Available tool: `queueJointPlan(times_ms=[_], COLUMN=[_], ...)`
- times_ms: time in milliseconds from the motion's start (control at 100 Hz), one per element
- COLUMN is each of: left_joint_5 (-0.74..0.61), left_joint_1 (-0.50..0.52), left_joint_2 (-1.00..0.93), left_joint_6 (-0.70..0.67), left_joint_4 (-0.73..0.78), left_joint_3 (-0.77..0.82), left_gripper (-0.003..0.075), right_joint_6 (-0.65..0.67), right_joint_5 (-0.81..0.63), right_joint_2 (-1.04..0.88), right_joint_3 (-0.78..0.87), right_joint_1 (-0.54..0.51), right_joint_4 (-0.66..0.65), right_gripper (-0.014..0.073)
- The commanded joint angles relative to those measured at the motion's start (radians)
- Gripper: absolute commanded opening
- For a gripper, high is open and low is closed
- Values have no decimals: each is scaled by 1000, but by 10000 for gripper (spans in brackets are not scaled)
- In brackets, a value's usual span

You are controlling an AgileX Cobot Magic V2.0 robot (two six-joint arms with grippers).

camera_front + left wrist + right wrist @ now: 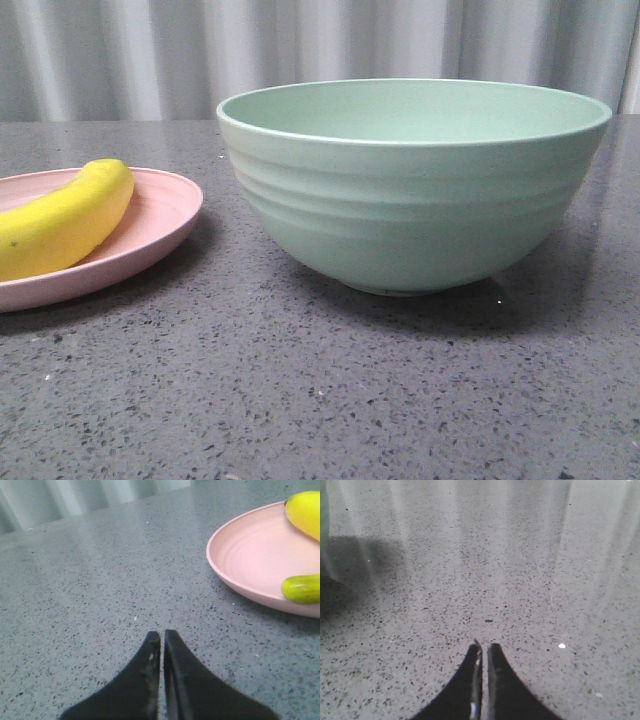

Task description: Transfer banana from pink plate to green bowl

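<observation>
- the banana (62, 222) lies on the pink plate (160, 225), which sits just beside the green bowl (415, 190), on the bowl's left in the front view; plate and bowl are close but not touching.
- nothing is visible inside the bowl from this low angle.
- the left gripper (161, 636) is pinched nearly closed, holding nothing, low over the grey table (100, 580) near the plate.
- the right gripper (484, 648) is likewise narrow and empty, over bare table away from the bowl.
- step in hand, as i judge it: the approach; no grasp has been made.
- next, the left gripper likely needs to spread, move over the plate and close across the banana's middle.
</observation>
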Motion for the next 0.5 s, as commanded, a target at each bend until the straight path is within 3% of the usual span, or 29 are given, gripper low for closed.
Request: queueJointPlan(times_ms=[0,490], left_joint_5=[-107,-210], left_joint_1=[0,0], left_joint_2=[-29,-29], left_joint_6=[-3,-3], left_joint_4=[-1,12], left_joint_3=[12,12], left_gripper=[-20,-20], right_joint_6=[-3,-3], right_joint_5=[-16,-138], right_joint_2=[-23,-23], right_joint_3=[21,21], right_joint_1=[-3,-3], right_joint_4=[-14,-14], right_gripper=[-64,-64])
